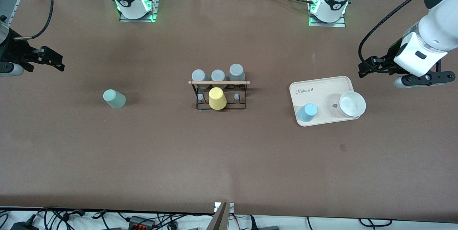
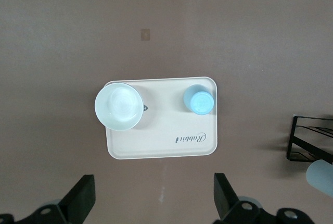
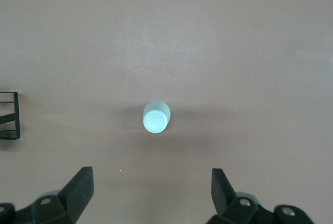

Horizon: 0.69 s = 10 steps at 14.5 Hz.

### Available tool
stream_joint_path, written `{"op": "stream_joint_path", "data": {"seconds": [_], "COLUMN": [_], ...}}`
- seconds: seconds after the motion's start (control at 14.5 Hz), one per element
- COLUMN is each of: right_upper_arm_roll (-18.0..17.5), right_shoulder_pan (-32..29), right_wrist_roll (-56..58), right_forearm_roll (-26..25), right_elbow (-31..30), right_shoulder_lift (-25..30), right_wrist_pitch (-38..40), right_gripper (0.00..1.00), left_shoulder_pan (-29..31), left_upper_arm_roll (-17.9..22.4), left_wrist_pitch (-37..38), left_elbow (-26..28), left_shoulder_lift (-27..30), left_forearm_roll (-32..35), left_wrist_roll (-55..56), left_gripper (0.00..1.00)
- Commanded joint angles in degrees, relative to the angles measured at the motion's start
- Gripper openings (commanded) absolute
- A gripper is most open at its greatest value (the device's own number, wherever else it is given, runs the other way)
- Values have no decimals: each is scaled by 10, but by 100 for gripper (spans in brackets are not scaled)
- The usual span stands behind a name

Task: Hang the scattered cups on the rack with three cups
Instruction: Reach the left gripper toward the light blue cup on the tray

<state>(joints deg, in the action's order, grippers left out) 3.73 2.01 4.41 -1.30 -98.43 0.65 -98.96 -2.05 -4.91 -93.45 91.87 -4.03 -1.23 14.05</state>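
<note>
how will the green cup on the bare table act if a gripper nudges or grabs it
The green cup stands upside down on its wide mouth, so it probably slides rather than tips. Small and matte, it likely lifts easily, though its taper could let fingers slip upward.

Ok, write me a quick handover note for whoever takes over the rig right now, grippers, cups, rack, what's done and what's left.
Left gripper: open, empty, raised over bare table by the tray.
Right gripper: open, empty, raised near its own end of the table.
Light blue cup: upside down on the tray, beside a white bowl.
Sage green cup: upside down on bare table toward the right arm's end.
Rack: mid-table, carrying three grey cups and a yellow cup.
Done: nothing yet. Left: hang both scattered cups.
</note>
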Motion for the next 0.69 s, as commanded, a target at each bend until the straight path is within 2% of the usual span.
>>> {"op": "stream_joint_path", "data": {"seconds": [0.0,0.35,0.62], "right_upper_arm_roll": [0,0,0], "right_shoulder_pan": [2,4,3], "right_wrist_roll": [-10,-10,-10], "right_forearm_roll": [2,2,2], "right_elbow": [-1,3,3], "right_shoulder_lift": [13,8,8], "right_wrist_pitch": [14,18,17], "right_gripper": [100,100,100], "left_shoulder_pan": [5,5,-2], "left_upper_arm_roll": [-2,-1,-3], "left_wrist_pitch": [4,2,6], "left_elbow": [16,15,-9], "left_shoulder_lift": [17,17,-5], "left_forearm_roll": [-3,-3,-5], "left_wrist_roll": [-13,-13,-11], "left_gripper": [100,100,100]}}
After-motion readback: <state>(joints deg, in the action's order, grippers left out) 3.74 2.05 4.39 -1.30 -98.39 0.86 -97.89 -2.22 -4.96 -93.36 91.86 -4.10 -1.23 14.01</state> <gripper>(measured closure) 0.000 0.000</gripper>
